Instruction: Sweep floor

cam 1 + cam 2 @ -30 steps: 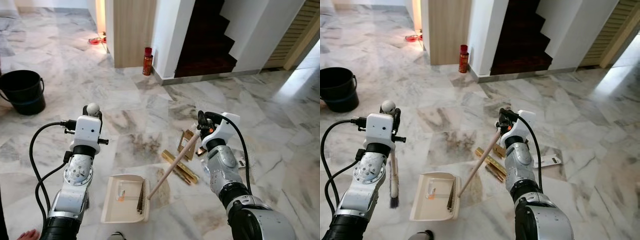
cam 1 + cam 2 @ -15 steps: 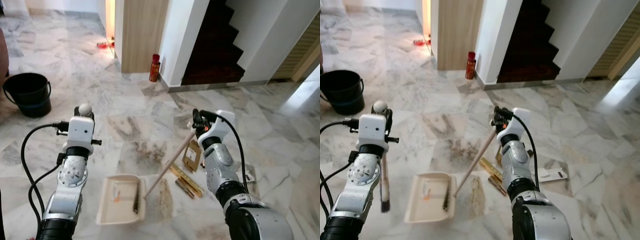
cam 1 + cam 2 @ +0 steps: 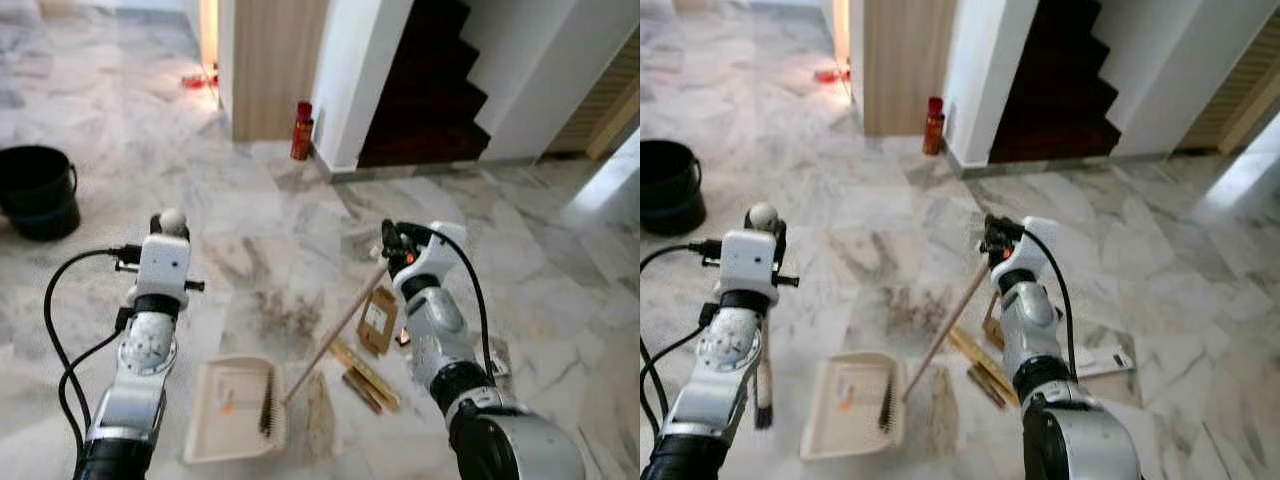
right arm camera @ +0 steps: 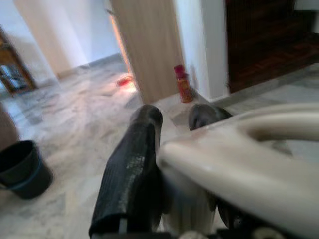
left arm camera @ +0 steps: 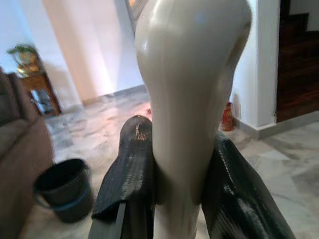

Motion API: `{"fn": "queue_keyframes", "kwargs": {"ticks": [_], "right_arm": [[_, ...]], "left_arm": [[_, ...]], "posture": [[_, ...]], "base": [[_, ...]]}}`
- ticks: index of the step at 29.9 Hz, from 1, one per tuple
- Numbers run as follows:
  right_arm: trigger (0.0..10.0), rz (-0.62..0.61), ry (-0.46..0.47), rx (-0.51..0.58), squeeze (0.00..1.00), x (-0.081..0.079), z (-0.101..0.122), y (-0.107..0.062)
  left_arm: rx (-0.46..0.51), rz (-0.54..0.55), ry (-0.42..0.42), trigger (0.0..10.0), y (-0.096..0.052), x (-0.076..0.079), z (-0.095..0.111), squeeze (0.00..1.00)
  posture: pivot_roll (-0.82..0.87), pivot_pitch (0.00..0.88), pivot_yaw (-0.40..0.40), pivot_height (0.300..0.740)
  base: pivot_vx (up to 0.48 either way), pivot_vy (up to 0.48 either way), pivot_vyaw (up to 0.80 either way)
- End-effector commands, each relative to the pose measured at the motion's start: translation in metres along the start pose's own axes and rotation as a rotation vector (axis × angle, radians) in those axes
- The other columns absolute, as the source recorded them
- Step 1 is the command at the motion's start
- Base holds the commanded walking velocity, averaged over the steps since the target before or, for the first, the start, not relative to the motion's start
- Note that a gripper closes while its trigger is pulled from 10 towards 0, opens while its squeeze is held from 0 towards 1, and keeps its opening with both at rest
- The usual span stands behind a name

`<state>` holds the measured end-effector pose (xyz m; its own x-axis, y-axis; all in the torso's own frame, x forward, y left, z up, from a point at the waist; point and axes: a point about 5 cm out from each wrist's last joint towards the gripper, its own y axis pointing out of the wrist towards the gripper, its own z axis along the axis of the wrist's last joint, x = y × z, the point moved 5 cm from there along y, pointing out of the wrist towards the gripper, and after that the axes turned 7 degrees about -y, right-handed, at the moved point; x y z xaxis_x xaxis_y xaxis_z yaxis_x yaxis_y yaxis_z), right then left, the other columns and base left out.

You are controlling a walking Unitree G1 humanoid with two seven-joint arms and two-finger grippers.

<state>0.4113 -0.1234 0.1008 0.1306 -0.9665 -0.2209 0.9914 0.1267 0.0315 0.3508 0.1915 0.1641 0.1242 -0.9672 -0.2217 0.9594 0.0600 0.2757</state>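
My right gripper (image 3: 392, 245) is shut on the top of a long tan handle (image 3: 335, 330). The handle slants down to a cream dustpan (image 3: 225, 420) that lies on the marble floor, with a dark comb at its right edge. In the right wrist view, the cream grip (image 4: 239, 159) lies beside a black finger (image 4: 132, 169). My left gripper (image 3: 170, 225) is shut on a cream brush handle (image 5: 192, 99), and the brush's dark bristles (image 3: 762, 415) hang beside my left arm. A dirt patch (image 3: 280, 315) and cardboard scraps (image 3: 378, 318) lie right of the pan.
Gold strips (image 3: 365, 372) and a white slip (image 3: 1095, 362) lie by the scraps. A black bucket (image 3: 38, 190) stands at the far left. A red bottle (image 3: 301, 131) stands by the wall corner, next to dark stairs (image 3: 420, 90). Open marble floor lies ahead.
The whole picture has shifted and blurred as the camera moved. Both grippers keep their holds, and the dustpan stays on the floor left of the scraps.
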Motion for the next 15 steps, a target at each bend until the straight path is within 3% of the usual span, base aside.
{"fn": "queue_keyframes", "kwargs": {"ticks": [1,15], "right_arm": [[10.0,-0.009,-0.011,0.053,0.00,0.0041,0.0181,0.0062],[10.0,0.000,0.003,0.040,0.00,-0.0007,0.0135,0.0058]], "left_arm": [[0.062,-0.018,-0.006,10.0,0.0035,0.0046,0.0156,0.00],[0.062,-0.026,0.001,10.0,0.0027,0.0035,0.0149,0.00]], "posture": [[0.25,0.000,-0.191,0.740],[0.28,0.000,-0.186,0.740]], "base": [[0.394,0.000,0.00],[0.394,0.000,0.00]]}}
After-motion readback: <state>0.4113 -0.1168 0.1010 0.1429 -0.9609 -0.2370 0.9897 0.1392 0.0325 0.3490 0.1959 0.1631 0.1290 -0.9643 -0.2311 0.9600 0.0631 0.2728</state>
